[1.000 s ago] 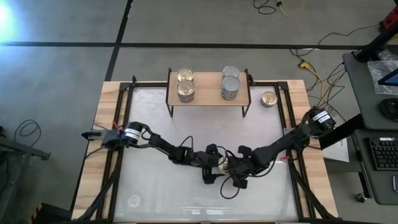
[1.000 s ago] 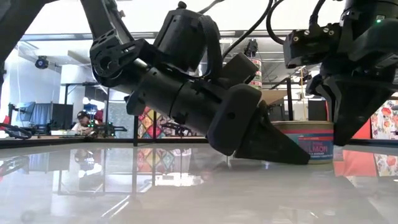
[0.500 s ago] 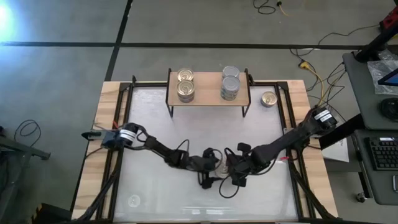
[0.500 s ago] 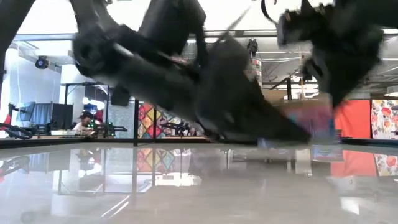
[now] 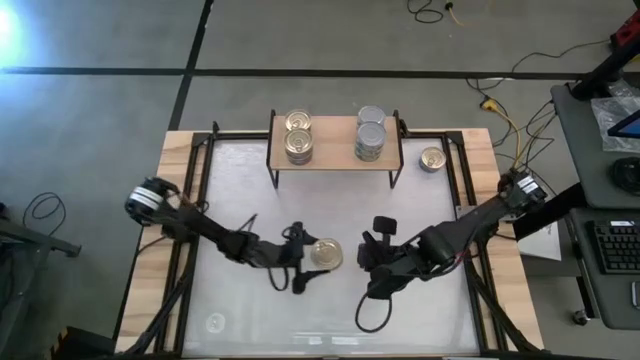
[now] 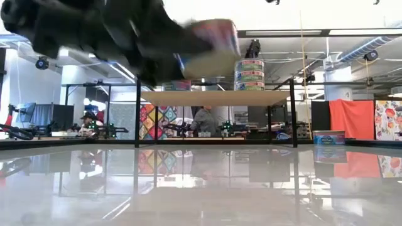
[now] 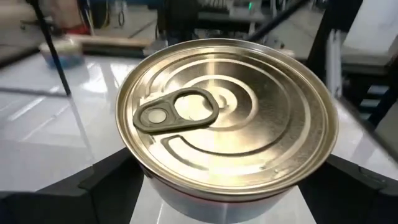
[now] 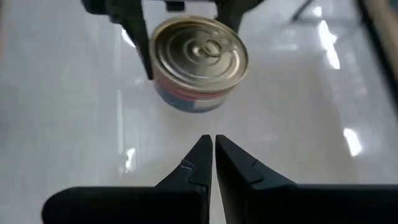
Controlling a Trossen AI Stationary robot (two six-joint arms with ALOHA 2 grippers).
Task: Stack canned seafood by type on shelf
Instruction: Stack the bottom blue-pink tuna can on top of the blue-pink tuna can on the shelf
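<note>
A gold pull-ring tin point(image 5: 325, 254) is held by my left gripper point(image 5: 312, 257) over the table's middle; it shows blurred and high in the low view point(image 6: 210, 47). My right gripper point(image 5: 365, 268) is shut and stands just right of the tin, apart from it point(image 8: 213, 152). The shelf point(image 5: 335, 158) stands at the far edge on its black legs. It carries a stack of gold-lidded tins point(image 5: 298, 137) and a stack of silver-lidded tins point(image 5: 370, 135). One more gold-lidded tin point(image 5: 432, 158) rests on its base right of the shelf. My left gripper pinches the tin by its side wall point(image 7: 155, 193), one finger point(image 7: 112, 180) on each side below the lid rim. The fingers come level from the table's left. The tin is lifted clear of the table, pull-ring lid up.
The white tabletop point(image 5: 250, 190) is framed by wooden edges and black rails. The shelf's legs point(image 6: 137, 113) stand on it at the far side. Cables and a desk with a keyboard lie beyond the right edge. People show in the room behind.
Both grippers were at the tin on the table. My left gripper has lifted it clear and carried it toward the table's left. My right gripper has risen out of the low view, and a gap now lies between it and the tin.
</note>
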